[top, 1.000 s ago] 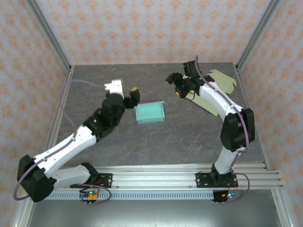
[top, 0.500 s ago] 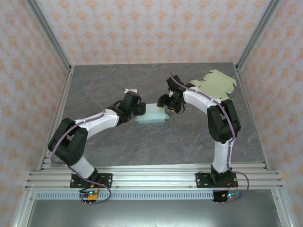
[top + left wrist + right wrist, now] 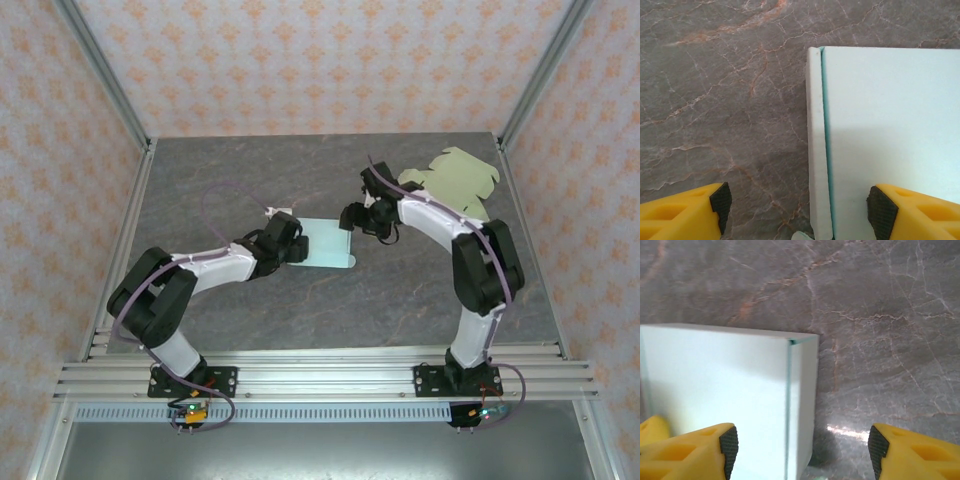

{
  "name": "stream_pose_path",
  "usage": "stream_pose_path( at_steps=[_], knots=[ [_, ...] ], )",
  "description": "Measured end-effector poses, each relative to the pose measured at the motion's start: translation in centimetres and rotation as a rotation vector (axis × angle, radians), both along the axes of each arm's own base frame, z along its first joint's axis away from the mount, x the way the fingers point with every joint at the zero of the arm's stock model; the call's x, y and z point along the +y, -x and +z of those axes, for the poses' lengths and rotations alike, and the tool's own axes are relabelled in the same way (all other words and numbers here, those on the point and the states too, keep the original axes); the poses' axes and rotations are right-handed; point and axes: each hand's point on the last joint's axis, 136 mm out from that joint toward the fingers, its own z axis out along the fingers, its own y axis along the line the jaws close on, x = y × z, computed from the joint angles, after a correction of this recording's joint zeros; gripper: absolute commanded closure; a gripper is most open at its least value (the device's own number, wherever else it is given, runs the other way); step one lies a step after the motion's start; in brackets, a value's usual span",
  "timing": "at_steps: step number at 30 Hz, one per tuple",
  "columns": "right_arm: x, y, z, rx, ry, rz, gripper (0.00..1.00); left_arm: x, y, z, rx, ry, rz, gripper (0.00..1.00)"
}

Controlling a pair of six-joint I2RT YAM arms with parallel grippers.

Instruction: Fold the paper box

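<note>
Closing on the side walls looks like the step in hand, so line up before you squeeze. The pale mint paper box lies mid-frame on the grey marbled desk in the top view. Your left end effector stands wide, straddling the box's edge wall at the bottom of its wrist frame, gripping nothing; the right end effector is equally wide over the opposite corner. Centre each wall between the pads and press both sides evenly, or the box may skid.
</note>
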Motion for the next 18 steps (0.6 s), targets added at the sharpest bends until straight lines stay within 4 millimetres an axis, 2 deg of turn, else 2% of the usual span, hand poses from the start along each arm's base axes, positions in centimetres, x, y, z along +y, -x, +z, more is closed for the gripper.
stream_pose_path(
  at_steps=[4,9,14,18],
  knots=[
    [-0.4,0.6,1.0,-0.036,-0.051,-0.005,0.28,-0.4,-0.3,-0.1,0.022,0.081,0.016,0.30],
    [-2.4,0.4,0.0,-0.013,-0.142,-0.081,0.28,-0.6,-0.8,-0.5,0.094,0.251,0.012,0.30],
    [-4.1,-0.6,-0.5,0.005,-0.252,-0.169,0.28,-0.8,-1.1,-0.6,0.153,0.386,0.018,0.48],
    [-3.6,-0.9,-0.1,0.005,-0.325,-0.169,0.27,-1.9,-1.3,-0.7,0.171,0.461,-0.004,0.60]
  ],
)
